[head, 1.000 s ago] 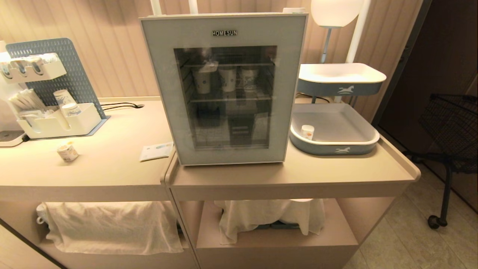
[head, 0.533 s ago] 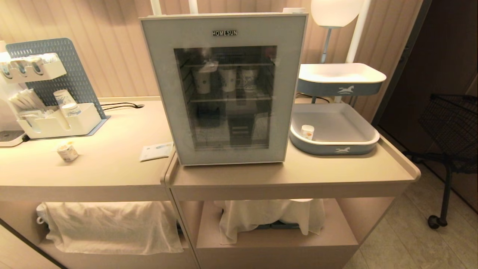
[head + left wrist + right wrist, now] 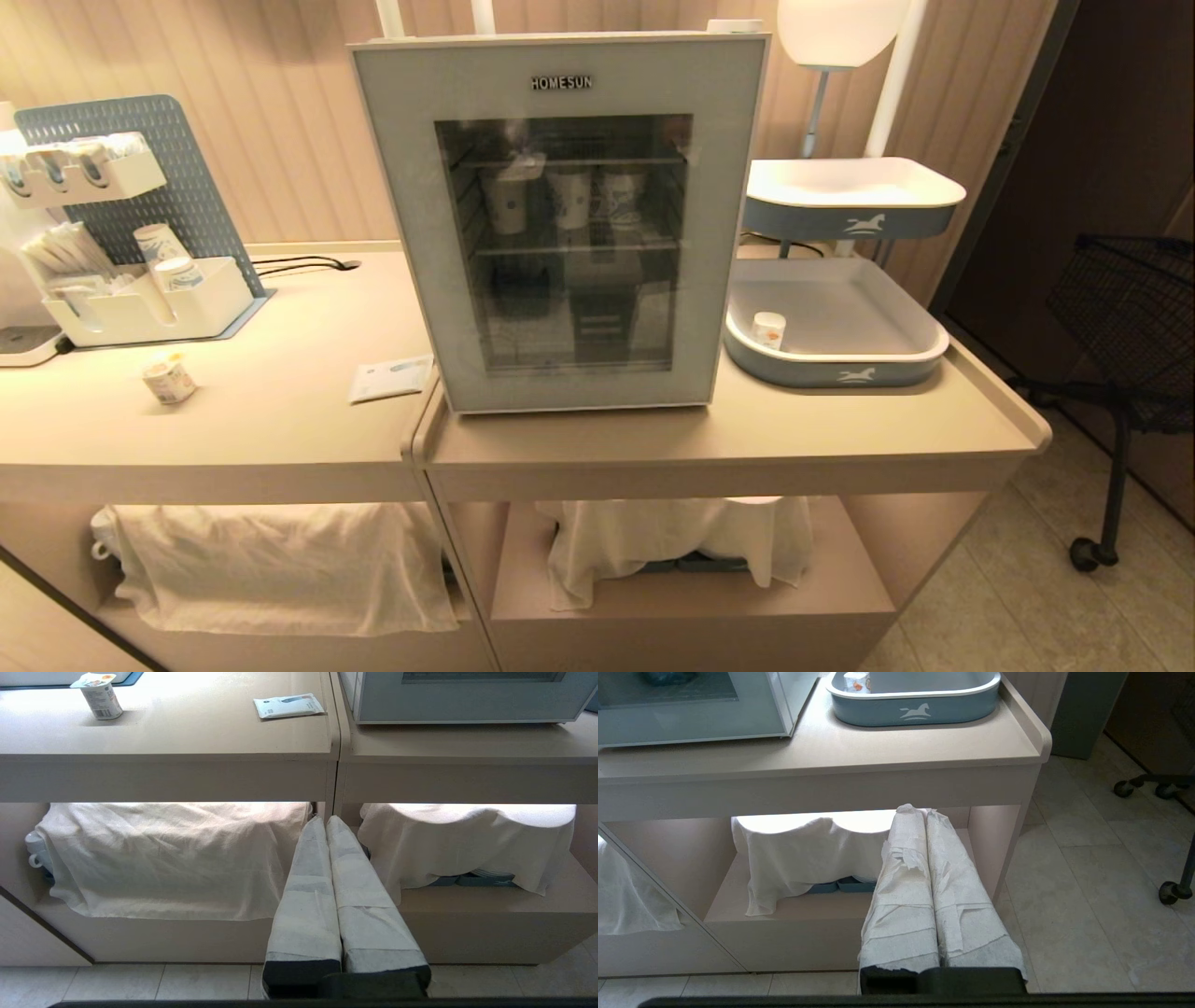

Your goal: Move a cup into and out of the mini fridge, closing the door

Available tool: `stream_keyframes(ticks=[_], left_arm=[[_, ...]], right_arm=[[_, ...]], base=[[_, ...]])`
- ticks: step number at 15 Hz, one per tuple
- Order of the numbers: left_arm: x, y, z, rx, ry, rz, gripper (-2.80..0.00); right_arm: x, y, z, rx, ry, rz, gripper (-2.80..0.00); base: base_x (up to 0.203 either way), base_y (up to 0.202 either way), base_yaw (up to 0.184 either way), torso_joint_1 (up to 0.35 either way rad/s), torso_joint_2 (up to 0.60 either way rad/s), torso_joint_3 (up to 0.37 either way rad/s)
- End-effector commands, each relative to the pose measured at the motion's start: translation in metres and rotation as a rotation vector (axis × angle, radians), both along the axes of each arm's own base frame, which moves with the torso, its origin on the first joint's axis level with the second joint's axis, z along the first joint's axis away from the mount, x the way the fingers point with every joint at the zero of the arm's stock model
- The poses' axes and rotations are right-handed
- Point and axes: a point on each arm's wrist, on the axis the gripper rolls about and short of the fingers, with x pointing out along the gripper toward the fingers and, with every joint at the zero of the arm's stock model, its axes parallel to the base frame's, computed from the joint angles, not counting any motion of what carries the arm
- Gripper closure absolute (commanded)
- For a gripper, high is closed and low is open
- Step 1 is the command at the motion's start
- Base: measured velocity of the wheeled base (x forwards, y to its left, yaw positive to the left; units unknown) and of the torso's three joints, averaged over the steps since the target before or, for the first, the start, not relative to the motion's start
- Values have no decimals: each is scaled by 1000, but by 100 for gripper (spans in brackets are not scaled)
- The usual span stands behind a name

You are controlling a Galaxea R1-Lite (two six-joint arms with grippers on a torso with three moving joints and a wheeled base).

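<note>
The small squat white yogurt-style cup (image 3: 169, 380) with a foil lid and orange fruit print is seen standing on the beige worktop (image 3: 271, 420) at the left, well apart from the boxy white mini fridge (image 3: 569, 224). The pale grey-framed door (image 3: 560, 383) with its dark glass window is shut (taller white paper cups (image 3: 568, 198) are visible on a wire shelf behind it). A flat white packet (image 3: 391, 378) lies just left of the fridge. To the right, a blue-and-white tray (image 3: 840, 375) holds a small plainer white cup (image 3: 768, 329). The left gripper (image 3: 326, 820) and the right gripper (image 3: 915, 810), both wrapped in white, are held clenched and empty low before the cloth-covered lower shelves.
</note>
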Motion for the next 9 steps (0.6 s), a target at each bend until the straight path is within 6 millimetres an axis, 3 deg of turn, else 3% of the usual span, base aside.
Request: stream_keyframes(ticks=[1,9], left_arm=[[0,0,0,0,2,-1,0],[0,0,0,0,2,1,0]], right_arm=[[0,0,0,0,2,0,0],[0,0,0,0,2,0,0]], base=[[0,0,0,0,0,0],[0,0,0,0,0,0]])
